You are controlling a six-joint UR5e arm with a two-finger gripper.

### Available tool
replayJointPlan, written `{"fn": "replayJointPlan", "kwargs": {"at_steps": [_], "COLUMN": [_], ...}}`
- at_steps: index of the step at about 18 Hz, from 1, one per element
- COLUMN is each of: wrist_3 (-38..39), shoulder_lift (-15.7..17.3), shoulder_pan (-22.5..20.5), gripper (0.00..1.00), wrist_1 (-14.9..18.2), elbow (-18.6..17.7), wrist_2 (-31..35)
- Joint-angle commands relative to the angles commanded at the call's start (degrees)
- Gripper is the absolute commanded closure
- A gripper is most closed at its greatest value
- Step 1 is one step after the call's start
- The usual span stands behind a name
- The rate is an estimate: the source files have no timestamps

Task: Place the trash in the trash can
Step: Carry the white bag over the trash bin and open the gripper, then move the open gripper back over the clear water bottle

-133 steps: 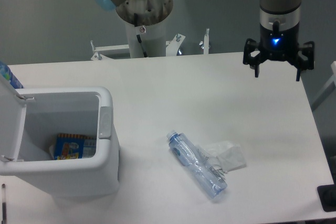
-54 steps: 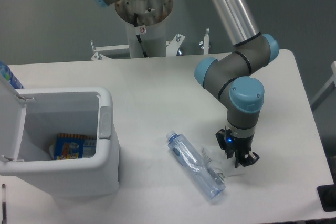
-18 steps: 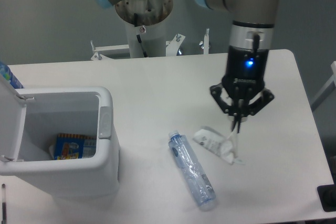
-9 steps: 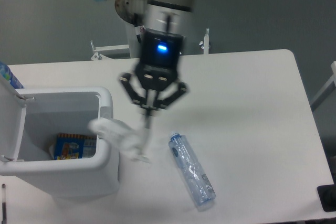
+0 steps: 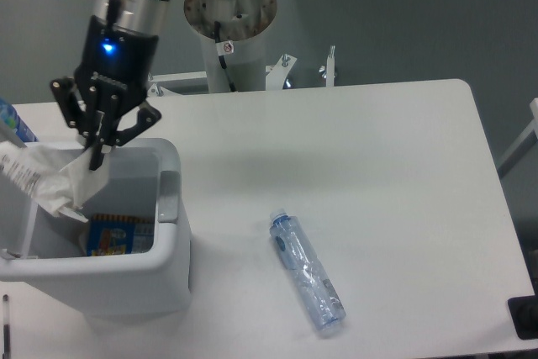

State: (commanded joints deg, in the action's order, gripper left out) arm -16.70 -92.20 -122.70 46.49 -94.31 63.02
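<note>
1. The gripper [image 5: 98, 155] is pointing downward above the open trash can [image 5: 172, 233], over its rear rim at the left end of the tabletop [image 5: 370, 166].
2. The gripper's fingers are closing together at the tips, pinching the upper edge of the crumpled white wrapper [image 5: 46, 178].
3. The wrapper is hanging from the fingertips, spreading down and to the left over the trash can opening; it is not resting on the tabletop.
4. The trash can is standing at the front left corner of the tabletop with its lid [image 5: 13, 208] hinging open on the left side.
5. A blue-and-orange packet [image 5: 111, 234] is lying on the floor of the trash can.
6. The crushed clear bottle [image 5: 307, 271] is lying on its side near the front edge of the tabletop, cap facing the rear, well apart from the trash can and the gripper.
</note>
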Motion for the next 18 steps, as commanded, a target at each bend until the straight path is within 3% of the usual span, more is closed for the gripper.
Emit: {"fn": "replayJointPlan", "kwargs": {"at_steps": [2, 5, 8, 13, 18], "wrist_3": [0.26, 0.61, 5.43, 11.78, 10.99], "shoulder_lift": [0.00, -0.35, -1.49, -9.04, -17.38], "shoulder_pan": [0.00, -0.17, -6.04, -14.40, -16.26], "gripper": [0.00, 0.00, 0.00, 0.00, 0.00], "wrist_1": [0.00, 0.00, 0.00, 0.09, 0.00], "elbow": [0.70, 1.93, 2.63, 5.98, 7.47], "wrist_2": [-0.26, -0.26, -0.26, 1.92, 10.35]}}
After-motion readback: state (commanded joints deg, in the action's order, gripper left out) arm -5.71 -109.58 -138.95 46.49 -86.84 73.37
